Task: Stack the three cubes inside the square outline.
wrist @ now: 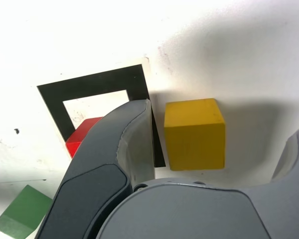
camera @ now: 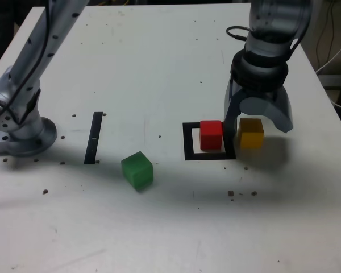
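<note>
Grey metal fills the upper left of the exterior view, where the arm's base (camera: 24, 135) sits on the white table (camera: 159, 57). Moving rightward, a narrow black strip (camera: 93, 137) lies flat just left of centre, and the green cube (camera: 137, 169) rests alone below and right of it, turned slightly askew and well apart from everything else. Next comes the square outline (camera: 188, 142), right of centre, with the red cube (camera: 211, 135) standing inside its white middle, flat on the table. Just beyond the outline's right edge sits the yellow cube (camera: 250, 133), outside the frame and also on the table. The gripper (camera: 256, 116) hangs over it at the frame's right, pointing down.

From the wrist view the jaws stand spread to either side of the yellow cube (wrist: 194, 133), one finger between it and the red cube (wrist: 80, 135), the other off at the far edge; neither pad appears to touch the block, so the pincer reads as released and holding nothing.

The step in hand looks like picking up the yellow cube, the second layer of the stack. The next move likely calls for closing squarely on its sides without nudging the red neighbour, lifting clear, then shifting leftward to centre it over the red cube. The green one would remain for last.
</note>
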{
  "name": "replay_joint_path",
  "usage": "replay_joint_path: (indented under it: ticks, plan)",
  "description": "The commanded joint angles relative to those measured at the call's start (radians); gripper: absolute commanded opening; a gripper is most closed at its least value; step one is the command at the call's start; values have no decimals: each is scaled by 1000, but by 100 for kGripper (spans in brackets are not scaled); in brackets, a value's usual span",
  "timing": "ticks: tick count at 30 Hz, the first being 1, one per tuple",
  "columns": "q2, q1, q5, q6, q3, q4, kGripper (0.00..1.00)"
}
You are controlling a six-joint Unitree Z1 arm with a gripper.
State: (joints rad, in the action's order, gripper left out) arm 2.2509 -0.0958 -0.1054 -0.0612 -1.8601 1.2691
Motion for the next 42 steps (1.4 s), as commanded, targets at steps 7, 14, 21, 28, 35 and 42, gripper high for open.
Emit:
replay_joint_path:
  ticks: [7,14,21,28,35,42]
  plan:
    - [12,2,9,3,3,0,81]
    - [16,2,15,13,-1,0,64]
    - [18,2,21,15,-1,-10,60]
    - [19,2,30,12,7,-42,47]
    - [18,2,30,12,0,-43,35]
    - [17,2,30,12,-21,-23,32]
